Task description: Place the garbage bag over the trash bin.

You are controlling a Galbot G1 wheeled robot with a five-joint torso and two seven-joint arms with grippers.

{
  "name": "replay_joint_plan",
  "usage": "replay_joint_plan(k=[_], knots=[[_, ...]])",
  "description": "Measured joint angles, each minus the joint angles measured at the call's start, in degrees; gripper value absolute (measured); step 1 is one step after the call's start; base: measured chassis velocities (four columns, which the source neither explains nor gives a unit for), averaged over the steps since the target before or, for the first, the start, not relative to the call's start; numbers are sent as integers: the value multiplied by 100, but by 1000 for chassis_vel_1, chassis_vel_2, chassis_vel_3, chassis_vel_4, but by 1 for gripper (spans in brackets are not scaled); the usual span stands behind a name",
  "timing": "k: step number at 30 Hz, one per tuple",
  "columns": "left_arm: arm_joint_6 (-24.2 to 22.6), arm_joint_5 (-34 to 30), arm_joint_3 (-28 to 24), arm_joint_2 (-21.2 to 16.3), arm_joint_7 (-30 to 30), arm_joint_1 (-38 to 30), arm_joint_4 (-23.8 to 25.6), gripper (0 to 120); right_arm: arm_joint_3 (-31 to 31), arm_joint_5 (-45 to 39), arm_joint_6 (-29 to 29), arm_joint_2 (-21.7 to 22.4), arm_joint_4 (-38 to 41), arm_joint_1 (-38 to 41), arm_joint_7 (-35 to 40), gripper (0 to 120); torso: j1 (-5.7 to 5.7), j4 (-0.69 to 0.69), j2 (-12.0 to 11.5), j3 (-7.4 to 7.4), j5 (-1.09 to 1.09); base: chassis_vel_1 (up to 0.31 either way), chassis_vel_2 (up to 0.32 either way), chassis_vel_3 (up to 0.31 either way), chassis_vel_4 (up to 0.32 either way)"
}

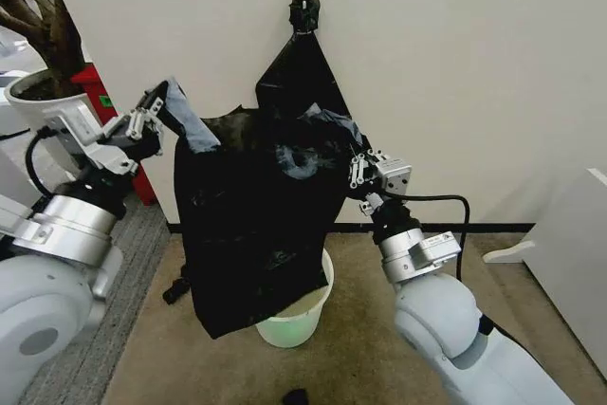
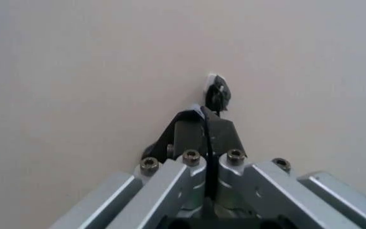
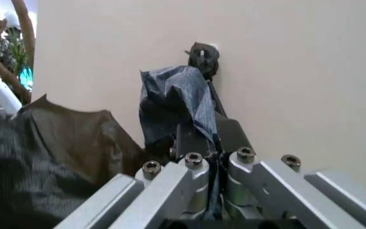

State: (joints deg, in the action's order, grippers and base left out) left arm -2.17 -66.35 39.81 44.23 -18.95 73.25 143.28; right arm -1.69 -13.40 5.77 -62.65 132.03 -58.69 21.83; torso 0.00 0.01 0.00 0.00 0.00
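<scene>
Hanging between both raised tools, the garbage bag (image 1: 251,225) drapes over the trash bin (image 1: 302,322), hiding most of its rim. Left tool (image 1: 169,94) and right tool (image 1: 353,160) each pinch a bag edge.

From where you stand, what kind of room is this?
Probably an office corner or lobby: a plain wall with a hook holding bags, carpet, a potted tree, and a small trash bin beneath the garbage bag.
</scene>
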Motion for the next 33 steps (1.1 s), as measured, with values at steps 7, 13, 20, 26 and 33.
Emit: replay_joint_plan(k=[7, 13, 20, 26, 33], knots=[[320, 292, -465, 100, 254, -142, -115, 0, -156, -76, -179, 36, -83, 92, -157, 0, 0, 0, 0, 0, 2, 0, 0, 0, 0], [612, 447, -731, 62, 502, -334, -450, 0, -212, -81, -307, -4, -250, 133, -172, 0, 0, -1, 0, 0, 0, 0, 0, 0, 0], [911, 613, -950, 93, 807, -476, -795, 0, -102, 28, -477, -90, -455, 89, -262, 0, 0, -1, 0, 0, 0, 0, 0, 0, 0], [1119, 624, -1175, 44, 1081, -732, -1112, 0, 94, 49, -780, -245, -870, 377, -271, 0, 1, 0, 0, 0, 0, 0, 0, 0, 0], [1357, 540, -1826, -107, 1574, -1207, -1474, 0, 338, 187, -1090, -392, -1282, 632, -583, 0, 0, -1, 0, 0, 0, 0, 0, 0, 0]])
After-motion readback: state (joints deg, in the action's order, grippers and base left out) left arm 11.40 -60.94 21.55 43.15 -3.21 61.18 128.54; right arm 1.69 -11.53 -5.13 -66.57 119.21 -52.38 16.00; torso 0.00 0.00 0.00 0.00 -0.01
